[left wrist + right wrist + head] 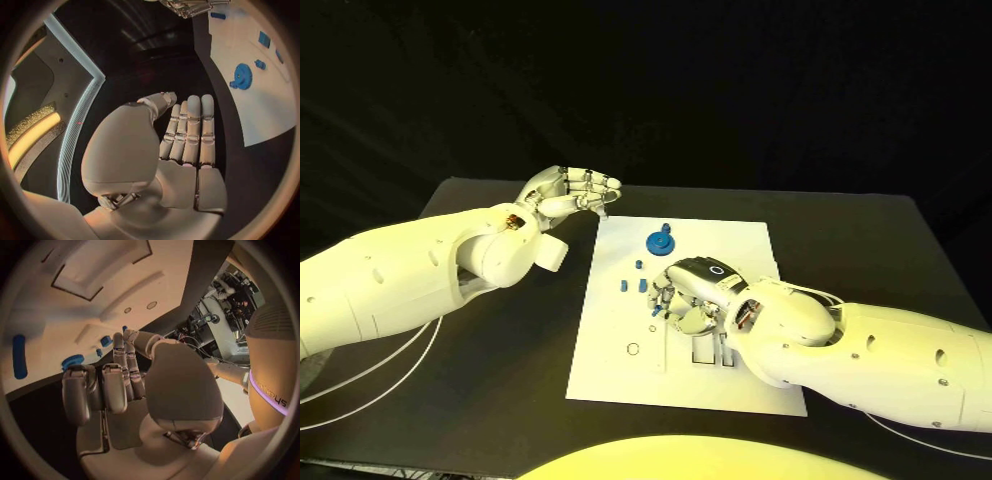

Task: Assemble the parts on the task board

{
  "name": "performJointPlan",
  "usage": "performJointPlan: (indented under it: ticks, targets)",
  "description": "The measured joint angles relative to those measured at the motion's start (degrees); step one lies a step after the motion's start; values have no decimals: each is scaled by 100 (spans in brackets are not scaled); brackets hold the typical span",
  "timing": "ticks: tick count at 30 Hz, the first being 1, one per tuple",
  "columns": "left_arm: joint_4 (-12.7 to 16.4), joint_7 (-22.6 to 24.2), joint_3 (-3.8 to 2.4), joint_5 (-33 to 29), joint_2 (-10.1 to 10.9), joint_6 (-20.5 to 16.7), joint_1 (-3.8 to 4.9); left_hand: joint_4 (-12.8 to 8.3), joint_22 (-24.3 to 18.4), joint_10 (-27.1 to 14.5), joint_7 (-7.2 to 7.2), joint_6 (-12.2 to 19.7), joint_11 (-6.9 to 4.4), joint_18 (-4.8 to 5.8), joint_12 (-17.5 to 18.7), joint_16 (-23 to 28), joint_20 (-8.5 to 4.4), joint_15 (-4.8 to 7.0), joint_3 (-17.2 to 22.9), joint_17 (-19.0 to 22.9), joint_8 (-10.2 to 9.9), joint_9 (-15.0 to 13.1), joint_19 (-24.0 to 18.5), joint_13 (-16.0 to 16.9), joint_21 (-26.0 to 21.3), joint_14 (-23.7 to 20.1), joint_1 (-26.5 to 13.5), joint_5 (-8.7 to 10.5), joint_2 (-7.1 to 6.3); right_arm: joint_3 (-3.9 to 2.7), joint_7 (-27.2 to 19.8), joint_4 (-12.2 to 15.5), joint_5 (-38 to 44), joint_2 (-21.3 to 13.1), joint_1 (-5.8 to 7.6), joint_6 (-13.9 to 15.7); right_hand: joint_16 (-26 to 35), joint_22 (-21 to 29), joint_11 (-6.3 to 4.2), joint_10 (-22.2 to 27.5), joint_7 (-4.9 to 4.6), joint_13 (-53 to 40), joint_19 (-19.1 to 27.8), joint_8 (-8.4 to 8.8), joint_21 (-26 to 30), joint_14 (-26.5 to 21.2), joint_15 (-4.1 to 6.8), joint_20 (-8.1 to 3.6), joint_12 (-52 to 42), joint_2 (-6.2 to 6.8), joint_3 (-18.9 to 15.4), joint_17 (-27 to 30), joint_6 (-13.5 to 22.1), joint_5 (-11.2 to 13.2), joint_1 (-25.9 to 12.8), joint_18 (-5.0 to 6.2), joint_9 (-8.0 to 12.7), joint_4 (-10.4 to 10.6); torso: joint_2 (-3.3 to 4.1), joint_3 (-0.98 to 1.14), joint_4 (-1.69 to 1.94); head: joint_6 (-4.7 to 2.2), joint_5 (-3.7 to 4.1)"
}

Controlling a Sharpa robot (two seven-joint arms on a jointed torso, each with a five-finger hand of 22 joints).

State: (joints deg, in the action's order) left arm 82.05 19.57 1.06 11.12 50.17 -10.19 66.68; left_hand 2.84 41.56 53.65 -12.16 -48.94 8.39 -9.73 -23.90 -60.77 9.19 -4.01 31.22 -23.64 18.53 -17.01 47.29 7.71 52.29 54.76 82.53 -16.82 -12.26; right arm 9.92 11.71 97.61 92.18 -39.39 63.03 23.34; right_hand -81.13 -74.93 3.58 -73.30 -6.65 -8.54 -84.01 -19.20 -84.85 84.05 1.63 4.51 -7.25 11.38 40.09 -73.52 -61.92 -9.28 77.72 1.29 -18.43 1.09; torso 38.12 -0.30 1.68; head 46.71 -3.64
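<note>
The white task board (625,375) lies in the middle of the table. A blue gear (659,241) stands near its far edge, with small blue parts (627,285) just below it. My right hand (679,296) is low over the board's middle; in the right wrist view its thumb and fingertips (120,338) meet around a small blue part (124,328), the other fingers curled in. My left hand (571,192) hovers off the board's far left corner, loosely bent and holding nothing. The left wrist view shows the gear (242,76) on the board (250,115).
A long blue part (20,356) lies on the board (94,295) apart from the gear (72,361). Recesses and slots (708,352) mark the board's near half. Bare black table (516,400) surrounds the board on all sides.
</note>
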Motion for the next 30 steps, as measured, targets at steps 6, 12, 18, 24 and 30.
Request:
performJointPlan:
  ticks: [6,12,18,24,30]
  targets:
    - [7,-8,0,0,-23,5,0,0,-10,-33,1,43,9,0,0,29,0,-20,0,18,0,9,0,-11,0,-20,0,0,0,6,-6,-26,16,44,-29,-91,0,0,0,0,1,0,0,4,0,0,0,0,0,1,0,17,2,11,-1,0,-4,0,2,3,-3,29,-39]
    - [1,-30,0,0,-23,7,1,-16,-12,-64,-10,71,22,0,-1,29,21,0,-16,26,0,15,-21,-16,-21,-40,0,0,0,7,-6,-26,20,71,-38,-181,0,1,0,0,10,0,0,16,0,0,0,0,1,15,-15,17,12,11,-16,0,-24,-15,3,10,-8,59,-60]
    - [0,-47,0,0,-21,9,1,-16,-12,-62,-10,71,21,0,-1,29,21,0,-16,33,0,15,-21,-16,-21,-40,0,0,0,10,-5,-22,23,82,-53,-280,0,1,0,-1,10,3,0,21,0,0,0,0,9,16,0,17,13,22,-16,0,-18,-31,3,11,-12,79,-67]
    - [-1,-58,0,0,-16,10,1,-16,-11,-62,-10,71,21,0,-1,29,21,0,-16,33,0,15,-22,-16,-21,-40,0,0,0,12,-2,-20,28,86,-64,-361,0,1,0,-1,10,2,0,25,0,0,0,0,18,16,0,17,13,32,-16,0,-7,-31,3,8,-10,98,-70]
    - [-1,-63,0,0,-10,11,1,-16,-11,-62,-10,71,21,0,-1,29,21,0,-16,33,0,15,-21,-16,-21,-40,0,0,0,16,4,-42,38,107,-76,-421,0,2,0,-2,-2,-2,0,-2,0,0,0,0,21,32,0,17,1,33,-31,0,-4,-31,3,7,-6,114,-79]
